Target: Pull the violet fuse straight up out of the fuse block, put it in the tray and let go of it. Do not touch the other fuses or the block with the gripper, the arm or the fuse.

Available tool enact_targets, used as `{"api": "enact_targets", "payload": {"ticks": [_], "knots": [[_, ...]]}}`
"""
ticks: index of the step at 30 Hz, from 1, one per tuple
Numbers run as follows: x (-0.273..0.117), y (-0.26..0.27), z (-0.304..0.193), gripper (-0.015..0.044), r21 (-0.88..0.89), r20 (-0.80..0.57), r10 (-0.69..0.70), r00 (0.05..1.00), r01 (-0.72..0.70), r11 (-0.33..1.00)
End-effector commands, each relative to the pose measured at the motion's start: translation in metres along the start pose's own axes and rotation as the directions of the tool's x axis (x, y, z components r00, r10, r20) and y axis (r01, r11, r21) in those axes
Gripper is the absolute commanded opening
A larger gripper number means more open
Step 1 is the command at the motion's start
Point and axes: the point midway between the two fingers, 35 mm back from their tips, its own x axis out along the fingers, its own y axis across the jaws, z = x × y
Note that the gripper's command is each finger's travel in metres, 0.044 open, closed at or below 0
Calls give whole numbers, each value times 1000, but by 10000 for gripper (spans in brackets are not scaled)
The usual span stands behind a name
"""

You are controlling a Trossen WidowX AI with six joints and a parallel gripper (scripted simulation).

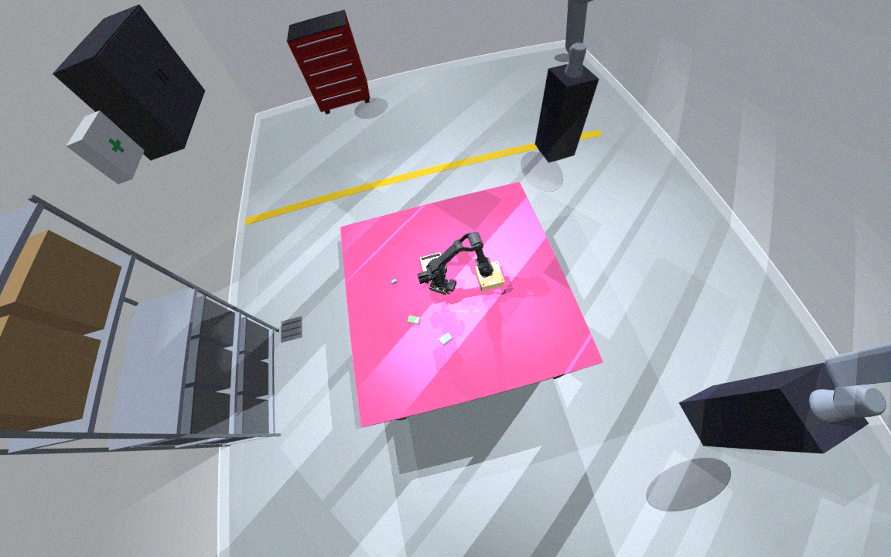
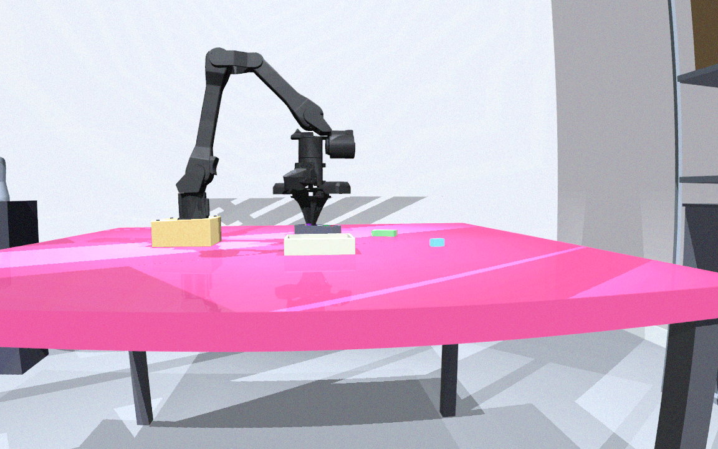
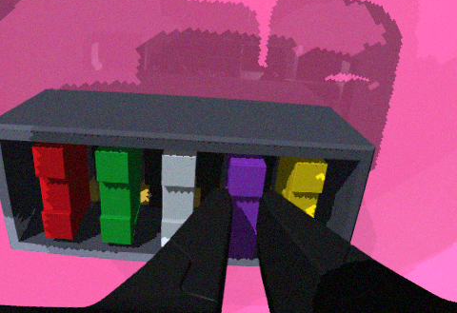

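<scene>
The grey fuse block [image 3: 171, 115] [image 2: 328, 229] holds a row of fuses. The violet fuse [image 3: 247, 176] stands in its row between the white and yellow fuses; its foot is hidden. My gripper [image 3: 242, 205] [image 2: 310, 222] points straight down and is shut on the violet fuse, one finger on each side. The left finger hides part of the white fuse [image 3: 178, 170], and the right one hides part of the yellow fuse [image 3: 308, 178]; contact with them cannot be told. The cream tray [image 2: 320, 246] [image 1: 428, 260] stands close beside the block and looks empty where visible.
A red fuse [image 3: 49, 162] and a green fuse [image 3: 112, 166] stand farther left in the block. A green piece [image 1: 413, 319] [image 2: 384, 232], a small blue piece [image 1: 394, 281] [image 2: 437, 242] and a pale blue piece [image 1: 445, 338] lie on the pink table [image 1: 517, 332].
</scene>
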Motion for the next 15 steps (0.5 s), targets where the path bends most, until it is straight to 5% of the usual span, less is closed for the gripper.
{"api": "enact_targets", "payload": {"ticks": [1, 15], "knots": [[-4, 1, -1, 0, 0, -4, 4, 1000, -4, 1000], [-11, 1, -1, 0, 1, -5, 4, 1000, -4, 1000]]}}
